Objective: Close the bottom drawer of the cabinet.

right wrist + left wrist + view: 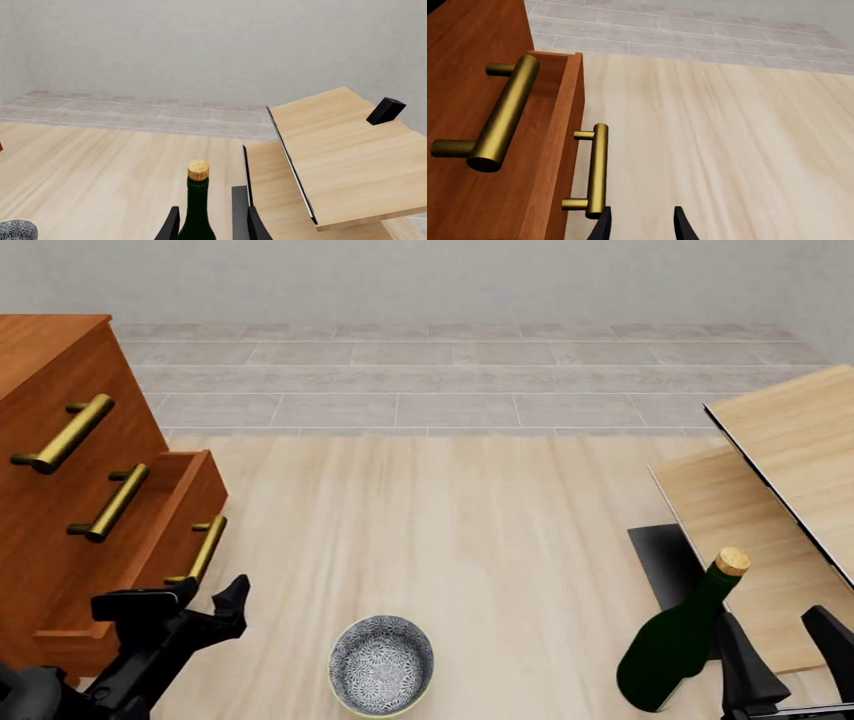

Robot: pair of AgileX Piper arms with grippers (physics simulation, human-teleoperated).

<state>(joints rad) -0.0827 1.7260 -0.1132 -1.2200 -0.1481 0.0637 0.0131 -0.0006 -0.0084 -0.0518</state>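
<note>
The cabinet (54,370) stands at the left, reddish-brown with three brass bar handles. Its bottom drawer (160,540) is pulled out toward the floor's middle, its handle (203,550) facing right. My left gripper (200,608) hovers just in front of that handle, open and holding nothing. In the left wrist view the bottom drawer (557,150) and its handle (597,170) sit just ahead of one finger of the left gripper (642,227). My right gripper (787,650) is open at the lower right, beside a green bottle (681,640).
A patterned bowl (382,664) sits on the pale wood surface near the left arm. The corked bottle (198,200) stands upright just ahead of the right gripper (212,225). Light-wood boards (787,470) and a dark mat (667,560) lie at the right.
</note>
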